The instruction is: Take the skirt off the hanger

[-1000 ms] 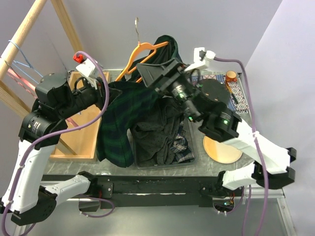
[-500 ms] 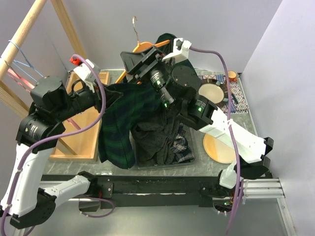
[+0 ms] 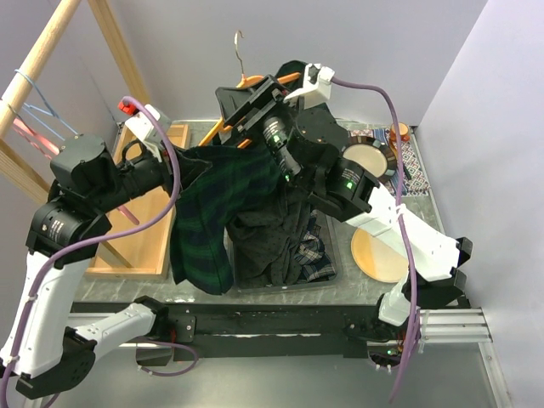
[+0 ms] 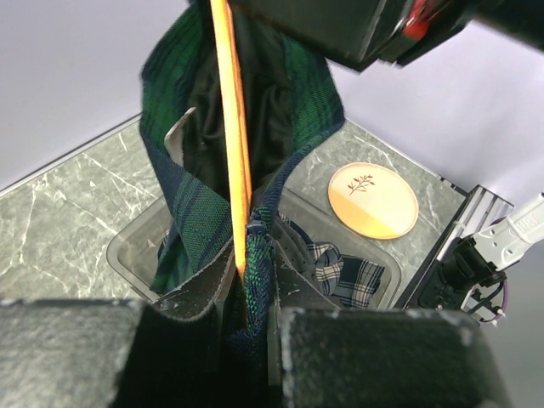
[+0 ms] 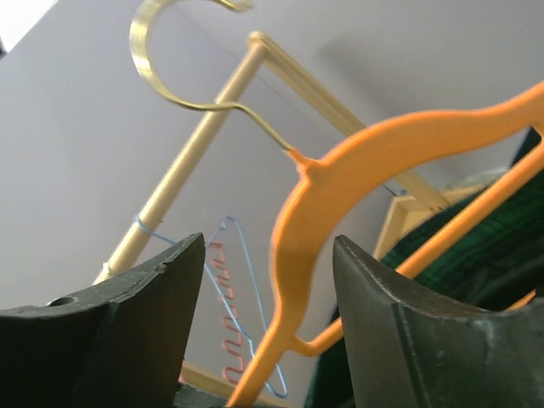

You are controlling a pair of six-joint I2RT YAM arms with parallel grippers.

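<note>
- Top view: the skirt [image 3: 217,200], dark green plaid, hangs from the orange hanger [image 3: 255,85] over the left end of a clear bin [image 3: 327,274] of other clothes [image 3: 276,242] on the table [image 3: 110,287]. My left jaws [image 3: 189,161] are at the skirt's upper left edge. My right jaws [image 3: 246,102] are up by the hanger's neck, below its gold hook [image 3: 239,51]. A wooden tray [image 3: 140,229] sits left of the bin, a round plate [image 3: 378,255] to its right.
- Left wrist view: my left jaws [image 4: 245,268] are narrow, pinched on skirt [image 4: 200,217] fabric. The hanger's [image 4: 228,127] orange bar runs straight up from between the fingers; whether they grip the bar as well as the cloth, I cannot tell. Bin [image 4: 132,246] and plate [image 4: 372,200] lie below.
- Right wrist view: my right jaws [image 5: 270,327] are wide apart, the hanger's [image 5: 382,144] shoulder between the fingers [image 5: 144,314] but touching neither, as far as I can judge. Hook [image 5: 170,51] above, skirt [image 5: 463,255] at lower right.
- Step in hand, my judgement: securing both parts; the skirt is not off yet.
- Next move calls for: right jaws to shut on the hanger's shoulder and hold it steady, then left to draw the fabric down and away without dragging the hanger along.
</note>
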